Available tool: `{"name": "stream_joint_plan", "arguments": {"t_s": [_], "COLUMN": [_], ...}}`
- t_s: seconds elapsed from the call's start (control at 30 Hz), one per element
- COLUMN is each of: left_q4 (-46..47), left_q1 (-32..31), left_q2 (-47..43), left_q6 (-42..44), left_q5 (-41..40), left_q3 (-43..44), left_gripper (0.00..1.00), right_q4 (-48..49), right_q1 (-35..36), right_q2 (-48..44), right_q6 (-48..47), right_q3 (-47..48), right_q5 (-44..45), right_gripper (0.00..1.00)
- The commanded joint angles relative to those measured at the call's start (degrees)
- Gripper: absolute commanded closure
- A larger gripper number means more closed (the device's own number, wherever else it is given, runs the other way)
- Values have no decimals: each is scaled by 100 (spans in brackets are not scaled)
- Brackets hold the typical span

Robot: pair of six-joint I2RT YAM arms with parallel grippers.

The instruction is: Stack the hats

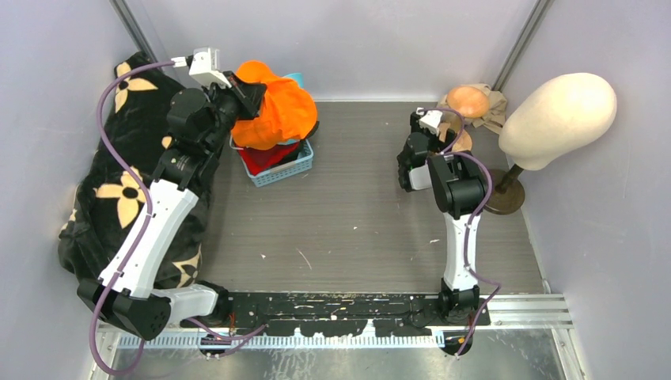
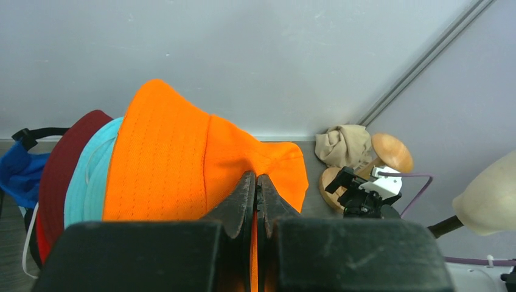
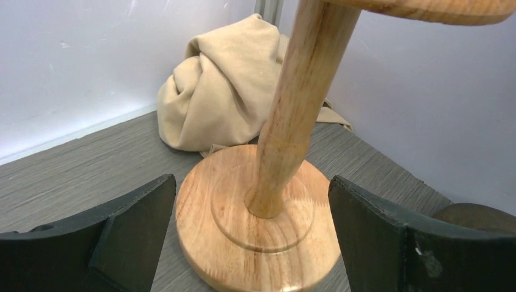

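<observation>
Over at the far left of the counter [image 1: 340, 222], the left gripper [image 2: 255, 182] is pinched tight on the crown of the orange bucket hat [image 1: 283, 111], with the fabric squeezed between its two black fingers [image 2: 240, 204]. The hat sits over the blue basket [image 1: 294, 168]. From the wrist view it lies right against a teal hat [image 2: 91, 179], and that one lies against a dark red hat [image 2: 66, 159]. A blue cap [image 2: 18, 173] shows at the far edge beside them. I can't tell whether the orange hat rests on the pile or hangs just clear of it.

A black floral cloth [image 1: 130, 186] is spread under the left arm.

On the other side, the right gripper [image 3: 252, 201] is spread wide. Its fingers [image 3: 131, 219] point towards the post of the wooden hat stand [image 3: 268, 234], higher than its round base and not touching. A crumpled beige cloth [image 3: 222, 91] lies in the corner just behind the stand, and the cream mannequin head [image 1: 558, 119] stands on its dark post to the right.
</observation>
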Motion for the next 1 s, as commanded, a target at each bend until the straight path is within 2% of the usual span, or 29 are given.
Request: {"name": "stream_joint_plan", "arguments": {"t_s": [0.0, 0.33, 0.5, 0.7, 0.97], "left_q4": [581, 762, 857, 922, 999], "left_q1": [-14, -22, -21, -21, -23], "left_q2": [-92, -9, -2, 51, -1], "left_q6": [105, -36, -43, -89, -15], "left_q5": [-16, 128, 132, 143, 64], "left_q3": [231, 203, 115, 46, -69], "left_gripper": [100, 100, 100, 100, 100], "right_q4": [899, 795, 644, 1026, 830], "right_q1": [-128, -718, -912, -940, -719], "right_q2": [137, 322, 689, 1135, 1072], "right_q6": [-544, -197, -30, 84, 635], "right_q3": [320, 545, 955, 1308, 1433], "right_q5": [306, -14, -575, -1603, -2529], "right_gripper": [0, 0, 0, 0, 4]}}
